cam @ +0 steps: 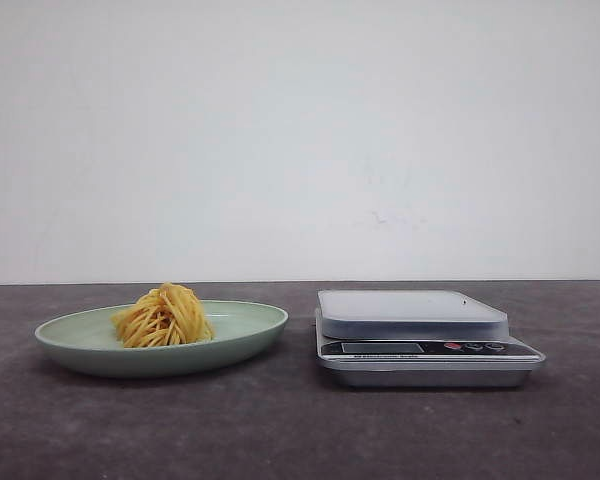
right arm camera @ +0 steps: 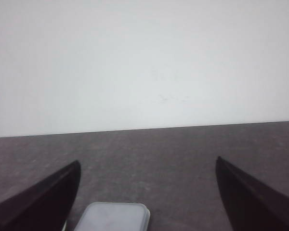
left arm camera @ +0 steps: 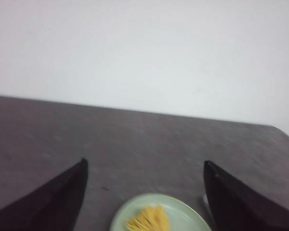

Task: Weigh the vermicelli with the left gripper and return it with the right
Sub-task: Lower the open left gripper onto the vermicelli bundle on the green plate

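A heap of yellow vermicelli (cam: 164, 316) lies on a pale green plate (cam: 250, 325) at the left of the dark table. A silver kitchen scale (cam: 420, 335) with an empty grey platform stands to its right. Neither arm shows in the front view. In the left wrist view my left gripper (left arm camera: 144, 163) is open and empty, above and short of the plate (left arm camera: 183, 211) and vermicelli (left arm camera: 149, 219). In the right wrist view my right gripper (right arm camera: 147, 163) is open and empty, with the scale platform (right arm camera: 116, 217) below between its fingers.
A plain white wall stands behind the table's far edge. The dark table top (cam: 300, 430) runs in front of the plate and the scale.
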{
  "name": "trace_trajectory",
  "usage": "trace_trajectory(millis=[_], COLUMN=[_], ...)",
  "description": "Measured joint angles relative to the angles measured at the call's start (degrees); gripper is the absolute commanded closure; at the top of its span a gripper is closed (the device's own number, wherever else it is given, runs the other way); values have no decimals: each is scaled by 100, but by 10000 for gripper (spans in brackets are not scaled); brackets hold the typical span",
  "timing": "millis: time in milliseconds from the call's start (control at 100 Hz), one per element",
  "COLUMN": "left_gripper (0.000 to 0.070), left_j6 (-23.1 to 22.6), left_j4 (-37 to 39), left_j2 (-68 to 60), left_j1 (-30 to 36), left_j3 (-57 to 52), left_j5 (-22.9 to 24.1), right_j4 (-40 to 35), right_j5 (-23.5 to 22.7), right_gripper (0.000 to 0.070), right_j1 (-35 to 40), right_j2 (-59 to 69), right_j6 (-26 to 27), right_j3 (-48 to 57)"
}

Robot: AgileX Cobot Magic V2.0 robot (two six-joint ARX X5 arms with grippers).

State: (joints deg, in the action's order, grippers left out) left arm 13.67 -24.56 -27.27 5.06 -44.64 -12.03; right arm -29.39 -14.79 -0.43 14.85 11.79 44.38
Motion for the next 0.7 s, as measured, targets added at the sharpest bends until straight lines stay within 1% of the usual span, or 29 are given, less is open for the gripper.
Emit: trace_trajectory(millis=[160,360,420,540,700], left_gripper=[225,225,239,239,239], left_j6=[175,339,411,544,654], left_j4=[-13,0,35,28,-4], left_j2=[-874,-2345,-2815,-3770,-4800], left_j1=[271,815,1036,1410,1738], left_j3=[-24,-476,-619,-826,-1084], left_j5=[-103,-96,-22,280,339], right_j4=[-155,-302,-372,-479,-586], right_j5=[-98,-472,-501,-507,-511], right_gripper=[130,130,130,130,130], right_j1=[0,7,17,35,37], right_j2=[413,883,984,1080,1095], right_j6=[-7,-2,0,0,0], right_j3=[361,522,522,522,522])
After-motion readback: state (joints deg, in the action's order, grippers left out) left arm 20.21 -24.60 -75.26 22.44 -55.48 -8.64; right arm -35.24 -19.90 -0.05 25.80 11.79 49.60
